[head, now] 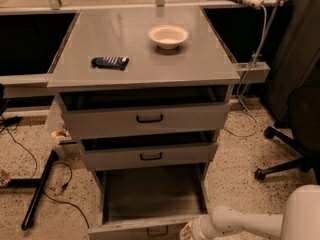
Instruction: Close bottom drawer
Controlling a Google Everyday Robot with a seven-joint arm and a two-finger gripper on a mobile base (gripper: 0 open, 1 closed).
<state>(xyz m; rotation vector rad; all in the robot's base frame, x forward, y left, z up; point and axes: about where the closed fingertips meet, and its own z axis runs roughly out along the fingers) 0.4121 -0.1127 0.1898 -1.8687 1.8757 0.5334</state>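
End effector (187,231) sits at the front of the open bottom drawer (150,196), its grip state impossible to tell.

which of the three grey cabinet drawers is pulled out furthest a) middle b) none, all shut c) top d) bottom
d: the bottom grey drawer shows its whole long shallow tray, while the top drawer and middle drawer are open only a little; the gripper is at the bottom drawer's front, low in the view.
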